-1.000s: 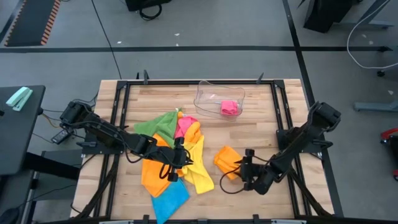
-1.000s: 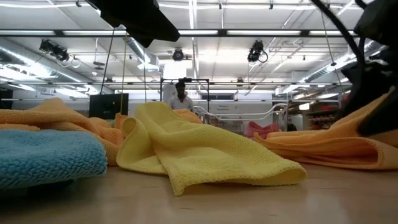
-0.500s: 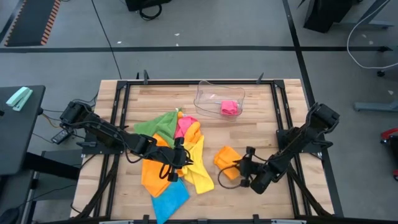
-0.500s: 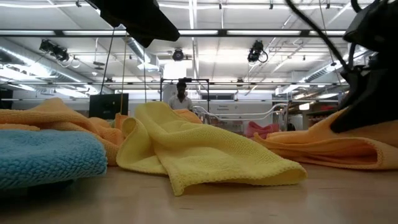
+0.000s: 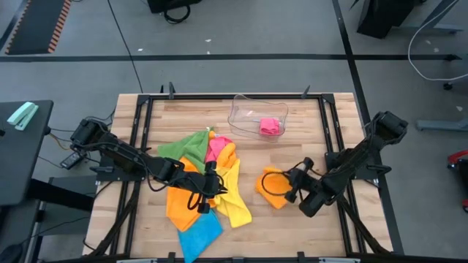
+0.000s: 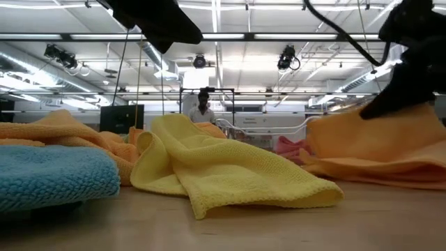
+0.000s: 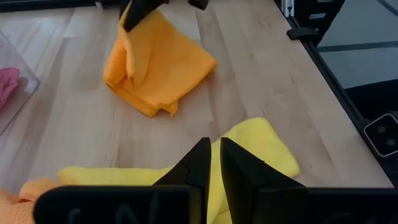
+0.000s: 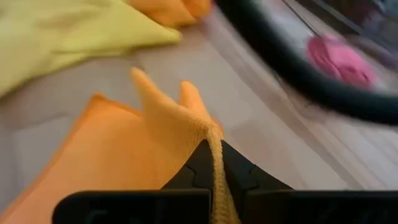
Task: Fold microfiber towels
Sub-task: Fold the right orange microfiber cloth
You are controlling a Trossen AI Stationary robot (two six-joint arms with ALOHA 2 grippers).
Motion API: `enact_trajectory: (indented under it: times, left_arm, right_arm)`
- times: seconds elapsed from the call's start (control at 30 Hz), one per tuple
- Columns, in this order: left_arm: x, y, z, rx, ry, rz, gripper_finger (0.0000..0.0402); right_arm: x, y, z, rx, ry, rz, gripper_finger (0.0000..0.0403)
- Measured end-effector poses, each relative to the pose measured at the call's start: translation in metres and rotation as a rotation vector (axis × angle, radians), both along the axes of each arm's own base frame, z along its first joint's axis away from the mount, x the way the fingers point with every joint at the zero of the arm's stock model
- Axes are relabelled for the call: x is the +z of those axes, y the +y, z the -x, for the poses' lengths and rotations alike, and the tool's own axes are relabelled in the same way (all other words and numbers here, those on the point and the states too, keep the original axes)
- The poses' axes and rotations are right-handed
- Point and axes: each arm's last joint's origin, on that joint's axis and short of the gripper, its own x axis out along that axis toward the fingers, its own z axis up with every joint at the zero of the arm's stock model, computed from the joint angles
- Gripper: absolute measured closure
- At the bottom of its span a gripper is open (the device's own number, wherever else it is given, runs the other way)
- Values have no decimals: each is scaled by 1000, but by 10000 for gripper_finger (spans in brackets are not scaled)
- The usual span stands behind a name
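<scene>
— Fingers of the right gripper [image 8: 213, 163]: what are they doing?

— Pinched together on an edge of the orange towel [image 5: 275, 187]. The wrist view shows a ridge of cloth running straight down between them, pulled up into a peak. From above, that gripper [image 5: 296, 183] sits at about four o'clock on the table [image 5: 307, 139], just right of the folded orange towel, with the arm trailing off toward the right frame.

— And in the low view?

— The orange towel [image 6: 376, 146] is lifted at its right side, hanging from the dark gripper, the rest lying on the wood.

— Left gripper?

— It [image 5: 210, 181] rests over the pile near the table's middle-left, about eight o'clock. Its fingers [image 7: 200, 163] stand nearly together with only a thin slit between them, and I see no cloth caught there; they hover above the yellow towel [image 7: 249, 149].

— The pile itself?

— Green towel [image 5: 183, 146] at the top left, pink towel [image 5: 216, 148] beside it, a second orange cloth [image 5: 179, 204] below, yellow [image 5: 232, 201] to the right, blue towel [image 5: 199, 232] at the near edge, six o'clock.

— Anything farther out?

— A clear tray [image 5: 257, 117] at twelve o'clock, holding a folded pink cloth [image 5: 270, 126]. Beyond the table, a person [image 6: 202, 108] stands in the room.
</scene>
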Motion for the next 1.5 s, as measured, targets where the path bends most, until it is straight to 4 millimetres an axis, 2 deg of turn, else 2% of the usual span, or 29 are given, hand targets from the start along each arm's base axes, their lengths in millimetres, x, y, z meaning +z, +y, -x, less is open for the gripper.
enact_trajectory:
  times: [0.33,0.5,0.63,0.77,0.87,1.0,1.13,1.33,1.5]
  left_arm:
    - [2,-1,-1,-5,-25,13,356]
    - [3,-1,-1,-17,-25,18,360]
    - [1,-2,-5,-27,-51,-20,363]
    - [-14,-4,-24,-26,-128,-60,344]
    - [-29,1,-42,-8,-202,-72,305]
    - [-48,18,-65,30,-287,-44,243]
    - [-64,30,-93,-7,-271,-55,195]
    - [-74,35,-138,-47,-242,-138,159]
    - [-67,33,-154,-77,-203,-205,144]
  right_arm:
    - [-5,-5,7,-196,-70,-137,388]
    - [-1,-6,8,-192,-81,-153,387]
    - [7,-4,8,-107,-53,-140,393]
    - [15,1,8,-1,-65,-108,394]
    - [17,4,7,42,-60,-95,395]
    - [16,10,6,109,-33,-78,396]
    - [13,17,4,198,1,-30,396]
    - [8,22,1,293,65,17,396]
    - [7,23,0,291,70,1,397]
